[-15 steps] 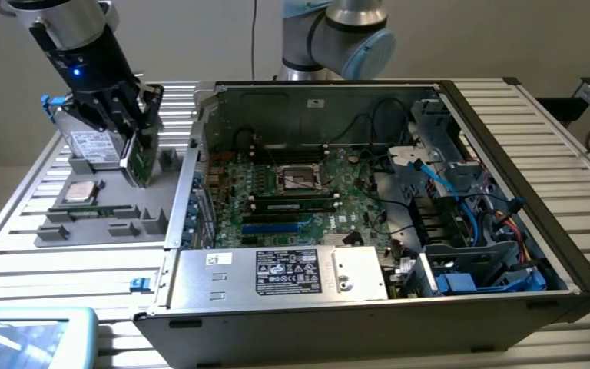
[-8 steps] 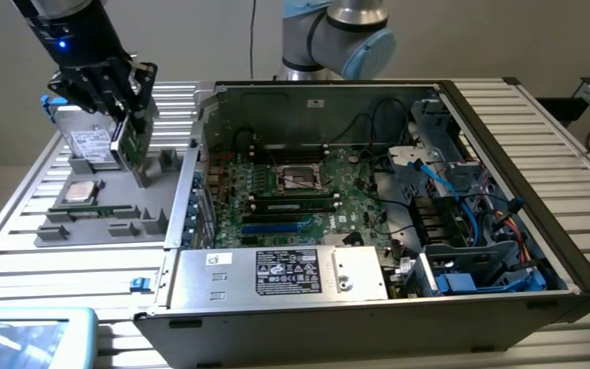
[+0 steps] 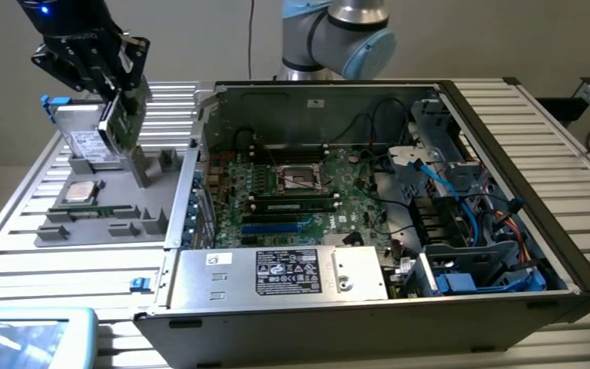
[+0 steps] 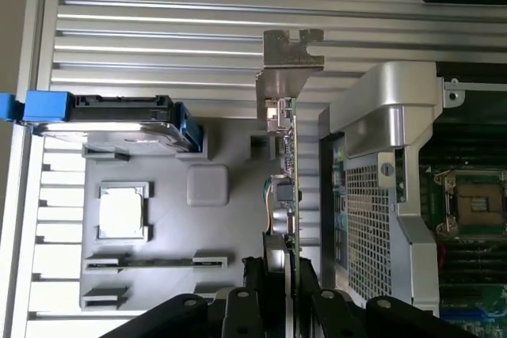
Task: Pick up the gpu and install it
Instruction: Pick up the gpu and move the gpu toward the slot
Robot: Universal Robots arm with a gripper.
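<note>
Black robot hand (image 4: 279, 275) is clamped on the faces of the thin green-and-black gpu card (image 4: 288, 165). The card is held edge-on with its silver metal bracket pointing away from the hand, probably to keep the connector edge free. Below lies a grey moulded parts tray (image 4: 230, 235), which stands parts in slots. It rests on a slatted aluminium surface (image 4: 158, 21). Beyond, an open black computer case (image 3: 525, 177) lies on its side, with the motherboard (image 3: 295, 192) facing up.

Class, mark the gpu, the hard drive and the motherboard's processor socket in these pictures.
gpu (image 4: 277, 89): wrist view, on its metal bracket.
hard drive (image 3: 87, 142): exterior view, on its white label.
processor socket (image 3: 297, 178): exterior view, on its centre.
</note>
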